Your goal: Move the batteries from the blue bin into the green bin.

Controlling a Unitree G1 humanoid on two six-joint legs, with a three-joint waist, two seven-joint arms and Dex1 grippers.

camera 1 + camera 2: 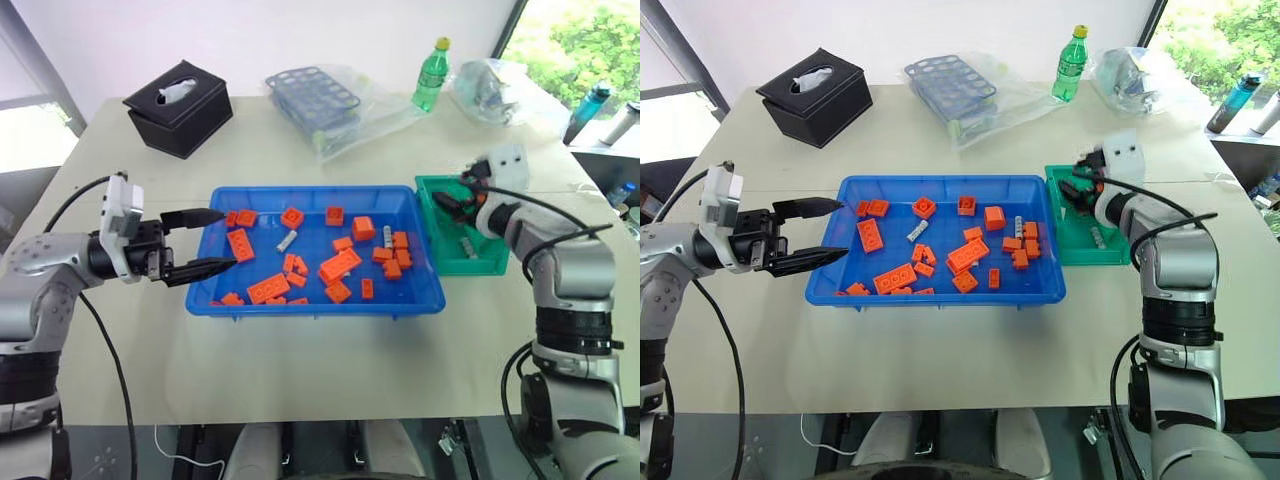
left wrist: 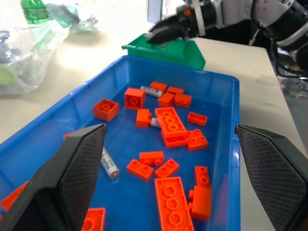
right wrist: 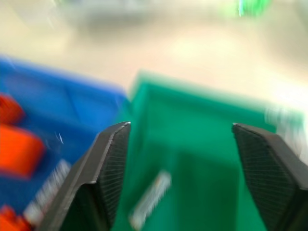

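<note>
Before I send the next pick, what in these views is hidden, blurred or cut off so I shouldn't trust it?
- Small green plastic bin: head views, the right pincer covers its far part, so its battery count is uncertain.
- Silver-grey cylindrical battery in the green bin: right wrist view, motion blur.
- Wide blue plastic tray: left wrist view, the left pincer's fingers hide its near corners; orange plastic bricks may cover batteries.

Orange bricks in blue bin; green bin beside.

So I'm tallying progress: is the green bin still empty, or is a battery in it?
Not empty. One silver battery lies on the green bin's floor, under the open right hand.
</note>
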